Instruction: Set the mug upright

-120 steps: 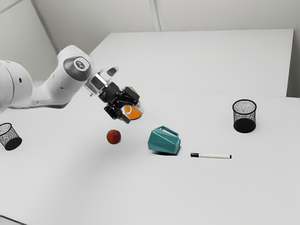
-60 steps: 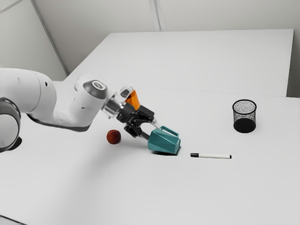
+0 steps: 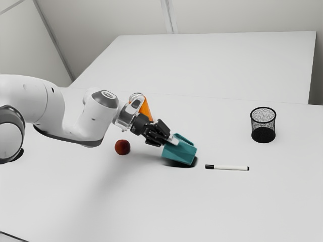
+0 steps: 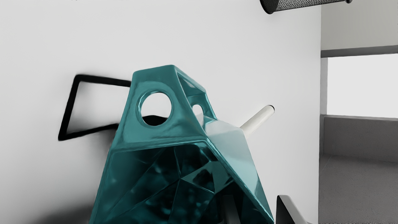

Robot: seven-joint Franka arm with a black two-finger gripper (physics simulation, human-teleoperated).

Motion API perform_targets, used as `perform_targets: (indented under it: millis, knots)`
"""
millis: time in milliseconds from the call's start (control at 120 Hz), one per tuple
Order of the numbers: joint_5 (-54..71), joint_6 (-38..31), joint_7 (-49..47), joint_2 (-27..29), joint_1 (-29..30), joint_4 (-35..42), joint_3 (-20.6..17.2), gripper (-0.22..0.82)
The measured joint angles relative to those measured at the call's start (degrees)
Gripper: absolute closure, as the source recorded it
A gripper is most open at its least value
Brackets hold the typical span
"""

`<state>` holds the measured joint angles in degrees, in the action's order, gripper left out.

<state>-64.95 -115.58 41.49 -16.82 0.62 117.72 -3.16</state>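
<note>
Mug [image 3: 180, 153] tilts at the tips of my claw [image 3: 169, 140], its wall pinched in a narrow grip, one finger [image 4: 230, 210] inside and the other outside. One mug is pictured, with one marker [image 3: 229, 168] beyond the claw, one red ball [image 3: 122, 147] behind its tips, one orange object [image 3: 146, 110] beside it, one upright mesh bin [image 3: 263, 126] well past it, and one dark item [image 3: 18, 155], mostly hidden by my arm, far behind.

This looks like a bare, lab-like room rather than a home: a robot arm [image 3: 96, 118] reaches over a plain white table [image 3: 227, 212], with a mesh cup [image 3: 263, 125] and marker [image 3: 229, 168] on it. Pale, undecorated walls [image 3: 242, 15] stand beyond the table.
</note>
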Motion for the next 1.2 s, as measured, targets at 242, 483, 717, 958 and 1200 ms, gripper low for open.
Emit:
perform_targets:
  millis: [242, 483, 717, 958, 1200]
  knots:
    - [0.6, 0.2, 2.7, 1.3, -0.1, -0.4, -0.1, 0.74]
    - [7.9, 0.2, 2.9, 10.1, -1.2, -0.5, 0.0, 0.77]
    - [34.3, -0.2, -4.5, 10.9, -1.1, -6.1, 0.1, 0.78]
    - [53.0, -0.7, -13.7, 7.5, -2.6, -11.3, 0.0, 0.79]
    - [58.1, -4.2, -20.8, 5.3, -3.3, -11.1, 0.0, 0.79]
